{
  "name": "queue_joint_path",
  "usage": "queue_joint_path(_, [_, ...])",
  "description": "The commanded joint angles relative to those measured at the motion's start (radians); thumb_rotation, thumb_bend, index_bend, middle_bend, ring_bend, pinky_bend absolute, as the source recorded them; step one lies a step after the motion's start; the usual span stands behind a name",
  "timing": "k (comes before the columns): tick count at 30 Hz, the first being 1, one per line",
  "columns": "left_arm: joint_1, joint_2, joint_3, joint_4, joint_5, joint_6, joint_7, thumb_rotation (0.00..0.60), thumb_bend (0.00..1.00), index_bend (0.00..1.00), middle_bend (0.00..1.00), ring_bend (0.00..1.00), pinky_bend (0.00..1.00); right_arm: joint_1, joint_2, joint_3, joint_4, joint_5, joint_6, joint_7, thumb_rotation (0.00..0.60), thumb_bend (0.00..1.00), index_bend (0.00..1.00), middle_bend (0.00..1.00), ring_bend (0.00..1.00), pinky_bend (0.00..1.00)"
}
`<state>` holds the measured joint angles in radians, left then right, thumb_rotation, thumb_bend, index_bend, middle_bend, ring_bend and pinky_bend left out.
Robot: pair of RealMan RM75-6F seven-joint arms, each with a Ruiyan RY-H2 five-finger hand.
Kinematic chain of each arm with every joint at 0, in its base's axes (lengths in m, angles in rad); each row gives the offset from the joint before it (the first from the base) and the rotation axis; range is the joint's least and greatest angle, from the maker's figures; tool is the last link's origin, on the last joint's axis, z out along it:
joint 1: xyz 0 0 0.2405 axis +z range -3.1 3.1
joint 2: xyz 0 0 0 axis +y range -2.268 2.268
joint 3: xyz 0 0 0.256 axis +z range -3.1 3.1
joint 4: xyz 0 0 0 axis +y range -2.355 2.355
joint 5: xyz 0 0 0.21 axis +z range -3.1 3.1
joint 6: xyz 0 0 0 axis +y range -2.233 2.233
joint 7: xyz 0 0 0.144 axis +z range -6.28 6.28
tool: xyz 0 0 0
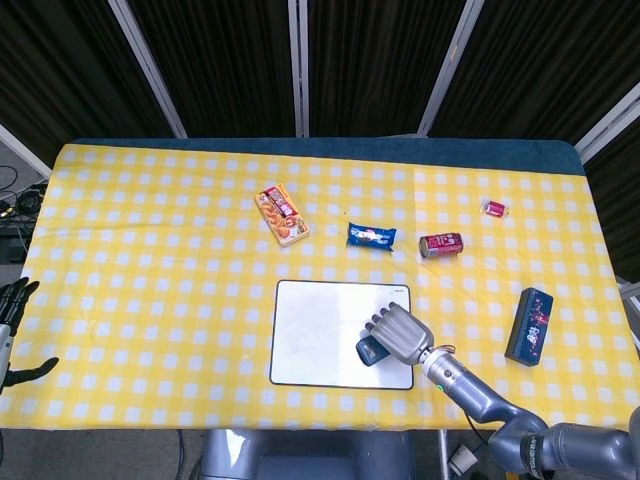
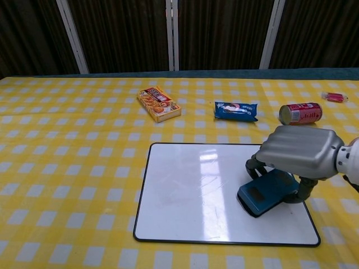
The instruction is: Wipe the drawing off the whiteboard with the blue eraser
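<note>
Right hand grips blue eraser, pressed on whiteboard at lower right of frame, centre-right of board. Board looks nearly clean, only faint smudges mid-board, so task prob. almost done. Left hand idle at far-left edge, fingers spread, holding nothing.

eraser on whiteboard right part under right robot hand, can behind
</note>
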<state>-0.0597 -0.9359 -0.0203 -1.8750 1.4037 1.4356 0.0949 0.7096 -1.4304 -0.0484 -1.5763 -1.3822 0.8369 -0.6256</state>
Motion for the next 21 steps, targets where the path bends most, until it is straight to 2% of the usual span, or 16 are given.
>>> queue_joint_path(1, [0.000,-0.001,0.001,-0.002,0.001,-0.001,0.002,0.600,0.00,0.00,0.00,0.00,0.00,-0.011,0.025,-0.037,-0.036,-0.033,-0.002,-0.003,0.600,0.57,0.54,0.55,0.46,0.48])
queue_joint_path(7, [-0.001,-0.001,0.000,-0.006,-0.001,-0.002,0.006,0.600,0.00,0.00,0.00,0.00,0.00,-0.033,0.076,-0.103,-0.089,-0.106,0.010,0.009,0.600,0.57,0.54,0.55,0.46,0.48])
queue_joint_path(14, [0.000,0.001,0.000,-0.005,-0.003,-0.002,0.002,0.600,0.00,0.00,0.00,0.00,0.00,-0.052,0.113,-0.146,-0.076,-0.181,0.035,0.043,0.600,0.57,0.54,0.55,0.46,0.48])
queue_joint_path(21, [-0.001,0.000,0.001,-0.009,0.002,-0.001,0.005,0.600,0.00,0.00,0.00,0.00,0.00,-0.054,0.094,-0.100,-0.021,-0.164,0.049,0.082,0.600,0.57,0.54,0.55,0.46,0.48])
